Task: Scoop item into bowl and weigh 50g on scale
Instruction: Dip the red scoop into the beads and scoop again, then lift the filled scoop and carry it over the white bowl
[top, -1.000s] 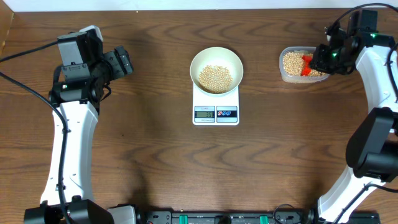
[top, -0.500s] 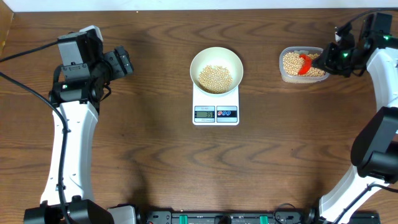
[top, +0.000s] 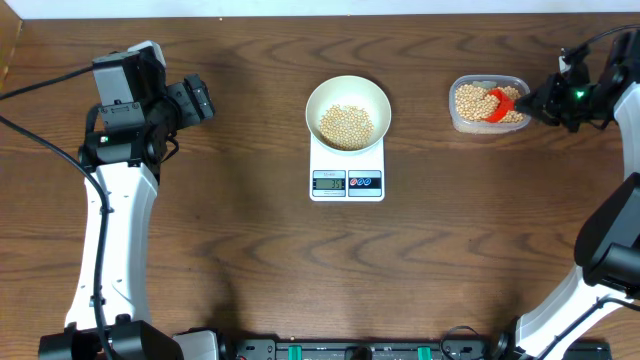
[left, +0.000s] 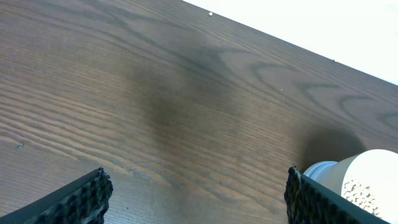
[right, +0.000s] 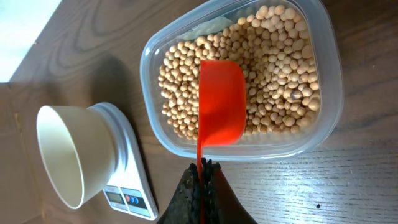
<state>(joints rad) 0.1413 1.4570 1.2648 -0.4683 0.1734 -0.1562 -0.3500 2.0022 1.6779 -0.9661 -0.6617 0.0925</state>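
The white bowl (top: 347, 109) sits on the white scale (top: 347, 176) at the table's middle and holds pale-tan beans (top: 345, 124). More beans (right: 273, 81) fill a clear plastic tub (top: 487, 104) at the back right. My right gripper (top: 550, 100) is shut on the handle of a red scoop (right: 221, 109), whose cup lies on the beans in the tub. In the right wrist view the bowl (right: 71, 152) and scale (right: 127, 186) lie to the left. My left gripper (left: 196, 193) is open and empty above bare table, left of the bowl (left: 367, 180).
The left arm (top: 125, 130) hangs over the table's left side. The right arm (top: 615, 180) runs along the right edge. The table's back edge lies just behind the tub.
My right gripper has moved right, out from over the tub, and the red scoop has turned with it and now lies flatter on the beans. The left arm has not moved.
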